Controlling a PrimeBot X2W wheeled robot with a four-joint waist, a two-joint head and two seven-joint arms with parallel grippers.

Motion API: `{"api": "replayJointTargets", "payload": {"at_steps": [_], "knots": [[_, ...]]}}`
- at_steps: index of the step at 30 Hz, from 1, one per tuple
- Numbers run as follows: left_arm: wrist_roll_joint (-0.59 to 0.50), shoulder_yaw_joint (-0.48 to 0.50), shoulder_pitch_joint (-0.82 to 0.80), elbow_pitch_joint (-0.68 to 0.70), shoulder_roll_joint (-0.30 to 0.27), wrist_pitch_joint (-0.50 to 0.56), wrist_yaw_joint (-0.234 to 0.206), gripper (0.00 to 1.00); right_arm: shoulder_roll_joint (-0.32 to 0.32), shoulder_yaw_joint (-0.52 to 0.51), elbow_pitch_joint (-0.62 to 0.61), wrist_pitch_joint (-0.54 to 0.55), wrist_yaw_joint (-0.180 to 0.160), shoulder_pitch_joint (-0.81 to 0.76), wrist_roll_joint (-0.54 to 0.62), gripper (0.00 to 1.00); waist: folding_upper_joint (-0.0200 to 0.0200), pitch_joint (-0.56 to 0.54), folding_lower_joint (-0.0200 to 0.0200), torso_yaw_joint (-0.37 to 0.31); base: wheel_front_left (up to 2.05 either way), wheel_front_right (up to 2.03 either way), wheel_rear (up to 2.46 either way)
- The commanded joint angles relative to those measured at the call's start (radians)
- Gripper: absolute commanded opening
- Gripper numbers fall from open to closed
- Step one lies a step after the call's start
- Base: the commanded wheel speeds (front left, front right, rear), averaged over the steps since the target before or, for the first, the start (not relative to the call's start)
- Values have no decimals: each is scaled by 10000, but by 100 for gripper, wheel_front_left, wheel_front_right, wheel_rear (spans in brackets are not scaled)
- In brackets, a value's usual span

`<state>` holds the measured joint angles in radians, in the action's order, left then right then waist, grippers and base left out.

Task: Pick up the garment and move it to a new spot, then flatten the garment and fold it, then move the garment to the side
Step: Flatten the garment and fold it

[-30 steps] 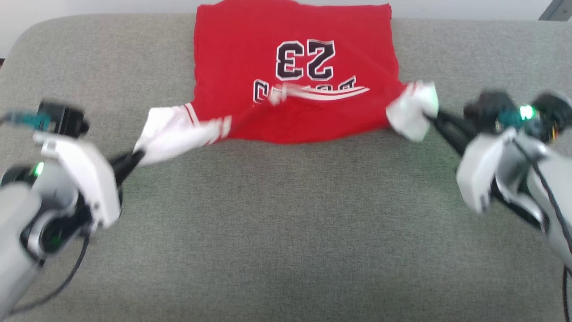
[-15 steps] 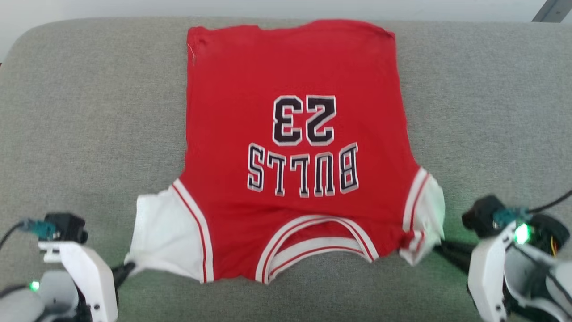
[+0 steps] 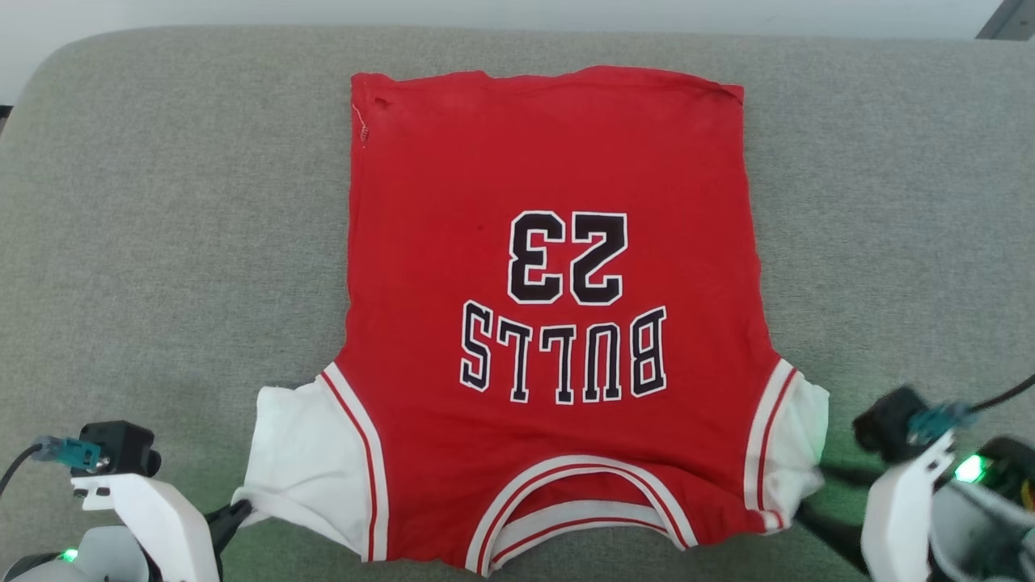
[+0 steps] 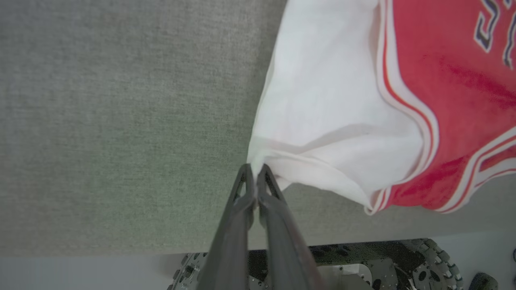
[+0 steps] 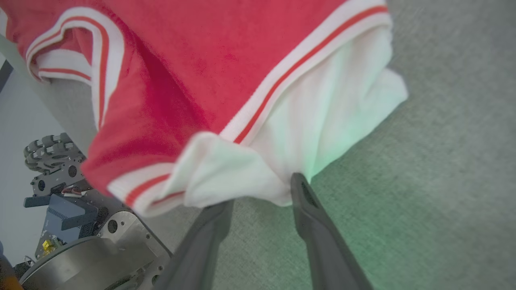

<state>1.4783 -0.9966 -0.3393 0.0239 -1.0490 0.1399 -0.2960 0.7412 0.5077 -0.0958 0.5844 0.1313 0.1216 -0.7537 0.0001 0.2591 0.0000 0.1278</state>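
The shirt [image 3: 550,323] now lies spread print-up on the grey cushion [image 3: 162,242], collar nearest the robot; a second ago it hung bunched. Left hand [image 4: 254,168] still pinches the left sleeve [image 4: 322,100]; right hand [image 5: 262,193] has just parted beside the right sleeve [image 5: 342,104]. Flattening looks nearly done.

A wide padded surface [image 3: 162,242] covered in grey-green woven cloth is seen in the head view, and its far left corner is rounded. Beyond its far edge a pale, plain strip [image 3: 566,10] is shown; whether it is wall or floor cannot be told. A dark grey slanted shape [image 3: 1009,20] is cut off at the top right corner. In the left wrist view a pale floor [image 4: 80,272] is seen past the near edge. The light is soft and even, with a green tint [image 5: 363,209] in the right wrist view.
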Motion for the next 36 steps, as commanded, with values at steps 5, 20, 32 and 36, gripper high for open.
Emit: {"api": "replayJointTargets", "payload": {"at_steps": [5, 20, 32, 36], "knots": [[-363, 162, -171, 18, 266, -471, 274, 0, -375, -2017, -1872, 1469, -9, -303, 552, 100, -1, 142, 0, 159, 0, 0, 0], [-1191, -34, -1480, -373, 1552, -285, 880, 0, -3185, -4365, 27, 2484, -10, 4674, 3314, 100, -1, 1202, 0, 1258, 0, 0, 0], [-1588, -237, -2444, -1209, 2762, -133, 1648, 0, -3640, -4875, 6261, 3292, -8, 8839, 4719, 100, -1, 2218, 0, 2409, 0, 0, 0], [-1617, -317, -2633, -1582, 3189, -97, 1886, 0, -3769, -5137, 7748, 3952, -10, 9514, 5381, 100, -1, 2460, 0, 2720, 0, 0, 0]]}}
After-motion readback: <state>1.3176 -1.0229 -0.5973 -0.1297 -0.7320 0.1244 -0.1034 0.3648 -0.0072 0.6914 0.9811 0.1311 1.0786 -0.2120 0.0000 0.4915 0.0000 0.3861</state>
